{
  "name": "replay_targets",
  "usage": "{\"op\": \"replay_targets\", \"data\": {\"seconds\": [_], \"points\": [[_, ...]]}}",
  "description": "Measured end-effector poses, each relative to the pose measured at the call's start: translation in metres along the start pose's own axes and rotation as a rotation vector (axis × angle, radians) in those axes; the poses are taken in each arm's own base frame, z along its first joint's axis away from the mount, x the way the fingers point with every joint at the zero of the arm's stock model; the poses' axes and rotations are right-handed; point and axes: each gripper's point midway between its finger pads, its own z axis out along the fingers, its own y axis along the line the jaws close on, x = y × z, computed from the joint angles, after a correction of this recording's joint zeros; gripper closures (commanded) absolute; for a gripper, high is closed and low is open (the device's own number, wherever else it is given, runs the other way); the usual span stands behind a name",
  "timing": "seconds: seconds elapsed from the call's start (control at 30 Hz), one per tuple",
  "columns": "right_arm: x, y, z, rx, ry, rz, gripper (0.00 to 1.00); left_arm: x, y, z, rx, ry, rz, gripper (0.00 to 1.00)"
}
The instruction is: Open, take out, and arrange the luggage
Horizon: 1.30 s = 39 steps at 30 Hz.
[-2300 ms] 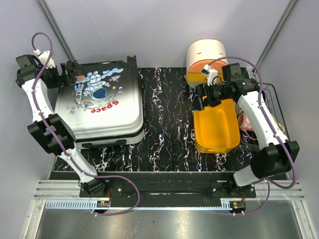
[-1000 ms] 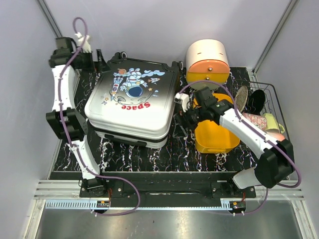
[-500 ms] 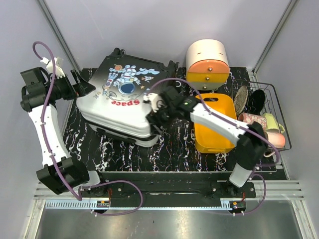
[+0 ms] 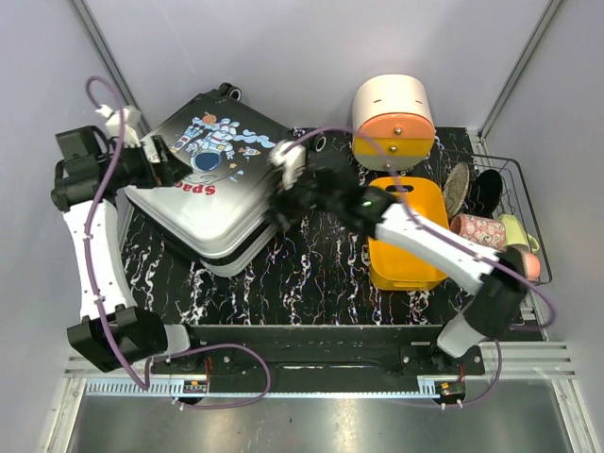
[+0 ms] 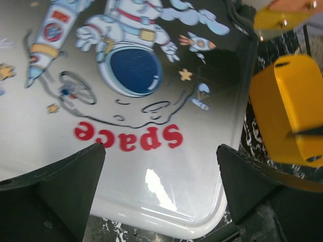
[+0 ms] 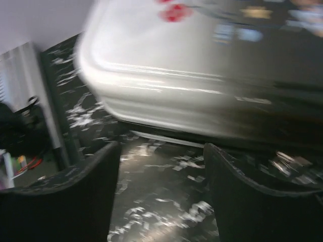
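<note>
The luggage point(image 4: 203, 179) is a closed hard-shell suitcase with an astronaut and red "Space" print. It lies flat, turned diagonally, at the table's back left. My left gripper point(image 4: 162, 162) hovers open over its left part; the left wrist view shows the lid point(image 5: 151, 101) below the spread fingers. My right gripper point(image 4: 276, 206) is open beside the case's right side. The right wrist view is blurred and shows the case's side point(image 6: 202, 106) just beyond the empty jaws.
An orange tray point(image 4: 408, 236) lies right of centre. A white-and-orange rounded drawer box point(image 4: 394, 118) stands behind it. A wire rack point(image 4: 510, 203) with cups and dishes sits at the right edge. Walls close in on the left and back.
The luggage has swung round and slid a little to the right. My right arm reached from the tray across to the case's right side. My left arm moved over the lid.
</note>
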Motion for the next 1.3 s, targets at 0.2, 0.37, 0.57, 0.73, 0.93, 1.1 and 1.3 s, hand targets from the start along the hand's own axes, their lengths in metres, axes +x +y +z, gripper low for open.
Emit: {"op": "replay_targets", "data": {"seconds": [0.2,0.37,0.57,0.73,0.93,1.1,1.3], "points": [[0.008,-0.105,-0.096,0.317,-0.097,0.13,0.19,0.022,-0.055,0.011,0.109,0.065,0.265,0.02],[0.061,-0.113,-0.096,0.333,-0.004,0.175,0.29,0.034,-0.075,0.007,0.161,0.079,0.36,0.03],[0.1,-0.137,-0.068,0.338,0.062,0.206,0.4,0.043,-0.076,0.012,0.172,0.104,0.365,0.04],[0.116,-0.153,-0.048,0.346,0.03,0.18,0.47,0.054,-0.072,0.016,0.169,0.131,0.345,0.05],[0.123,-0.168,-0.02,0.331,-0.019,0.13,0.47,0.064,-0.068,0.019,0.161,0.154,0.3,0.06],[0.135,-0.178,-0.002,0.323,-0.008,0.105,0.49,0.066,-0.068,0.019,0.145,0.148,0.253,0.06],[0.132,-0.191,0.012,0.336,-0.035,0.064,0.53,0.066,-0.071,0.019,0.134,0.119,0.172,0.06]]}}
